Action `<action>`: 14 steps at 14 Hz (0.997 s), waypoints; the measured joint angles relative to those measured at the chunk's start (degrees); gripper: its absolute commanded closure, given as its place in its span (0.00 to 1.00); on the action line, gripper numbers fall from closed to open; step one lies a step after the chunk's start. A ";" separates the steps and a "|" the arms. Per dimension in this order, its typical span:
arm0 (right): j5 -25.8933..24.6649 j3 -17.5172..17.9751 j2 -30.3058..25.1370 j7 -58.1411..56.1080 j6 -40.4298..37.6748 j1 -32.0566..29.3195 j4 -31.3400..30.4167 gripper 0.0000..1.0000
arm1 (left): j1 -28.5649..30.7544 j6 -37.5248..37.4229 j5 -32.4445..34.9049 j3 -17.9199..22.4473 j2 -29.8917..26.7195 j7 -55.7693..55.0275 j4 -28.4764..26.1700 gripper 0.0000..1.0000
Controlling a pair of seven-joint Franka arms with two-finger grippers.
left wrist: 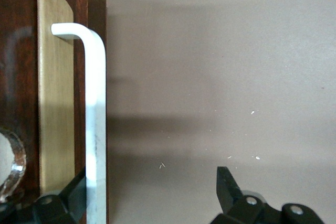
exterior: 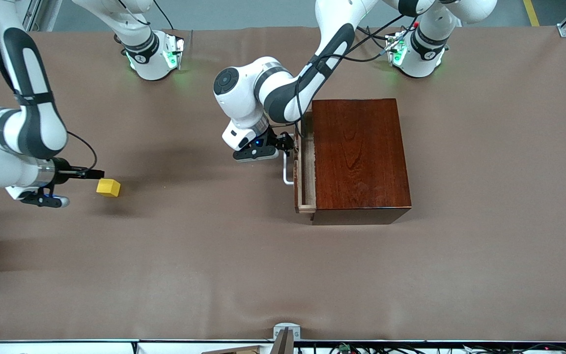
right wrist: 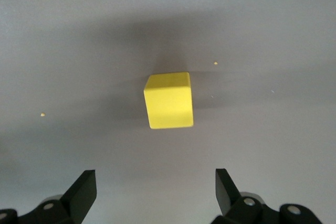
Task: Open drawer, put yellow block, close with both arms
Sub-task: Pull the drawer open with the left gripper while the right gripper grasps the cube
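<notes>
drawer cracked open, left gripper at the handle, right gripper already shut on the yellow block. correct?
Not quite: the right gripper is open and holds nothing. In the right wrist view the yellow block sits on the table ahead of the spread jaws, untouched. The rest holds: the drawer is slightly out and the left gripper is at its handle.

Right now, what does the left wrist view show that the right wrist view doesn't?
Only the left wrist view shows the drawer front in the dark wooden box, with the white handle between the open left gripper fingers. Only the right wrist view shows the yellow block, lying free ahead of the open right gripper. Both show bare brown table and spread black fingertips.
</notes>
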 measured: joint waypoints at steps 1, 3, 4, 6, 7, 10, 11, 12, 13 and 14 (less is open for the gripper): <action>0.00 0.01 0.00 0.00 1.09 0.20 -0.58 0.00 | 0.00 0.75 0.00 -0.10 0.00 -0.40 0.00 0.00; -0.04 0.00 -0.01 -0.03 4.00 0.30 -1.57 0.00 | -0.03 3.24 -0.01 -0.42 0.01 -2.13 -0.03 0.00; -0.08 -0.01 -0.01 -0.26 6.13 0.30 -2.49 0.00 | -0.06 4.69 -0.01 -0.48 0.03 -3.06 -0.04 0.00; -0.11 -0.07 0.02 -0.77 10.46 0.29 -4.70 0.00 | -0.06 6.06 -0.02 -0.46 0.06 -4.29 -0.22 0.00; -0.19 -0.10 0.09 -0.84 12.27 0.29 -5.60 0.00 | -0.05 6.20 -0.02 -0.42 0.06 -4.69 -0.26 0.00; -0.66 -0.23 1.09 -0.86 15.26 0.26 -6.61 0.00 | -0.05 6.31 -0.02 -0.45 0.06 -4.83 -0.29 0.00; -0.70 -0.28 1.68 -0.87 16.31 0.25 -6.66 0.00 | -0.04 6.34 -0.02 -0.46 0.06 -4.91 -0.29 0.00; -0.72 -0.32 2.38 -0.88 17.47 0.23 -6.70 0.00 | -0.04 6.46 -0.02 -0.46 0.06 -5.36 -0.30 0.00; -0.74 -0.35 3.06 -0.89 18.45 0.19 -6.74 0.00 | -0.03 6.81 -0.02 -0.48 0.06 -6.12 -0.30 0.00; -0.77 -0.39 3.71 -0.90 19.06 0.18 -6.75 0.00 | -0.01 7.51 -0.02 -0.66 0.06 -6.52 -0.30 0.00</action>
